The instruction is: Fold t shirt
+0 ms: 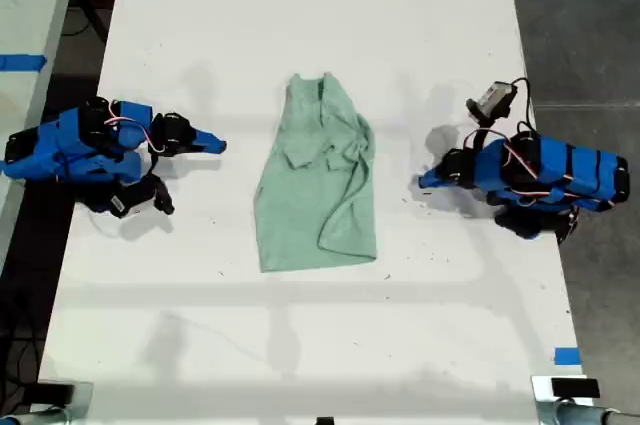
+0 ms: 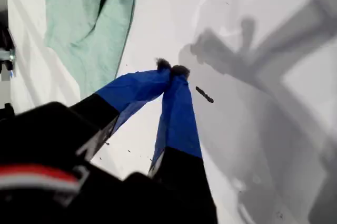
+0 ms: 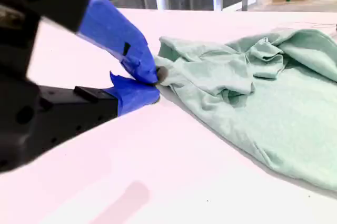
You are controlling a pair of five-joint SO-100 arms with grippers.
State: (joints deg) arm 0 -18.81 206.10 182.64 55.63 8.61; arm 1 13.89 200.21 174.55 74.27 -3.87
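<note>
t shirt (image 2: 87,21) cut off by the first wrist frame's top edge; in the second wrist view (image 3: 253,92) it runs off the right edge. Small dark speck (image 2: 205,95) by my first gripper's tips, can't identify.

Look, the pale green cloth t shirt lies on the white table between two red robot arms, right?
No: the robot arms are blue, not red; the exterior view shows one blue arm at its left and another blue arm at its right. The wrinkled pale mint-green cloth t shirt does lie on the white table between them.
</note>
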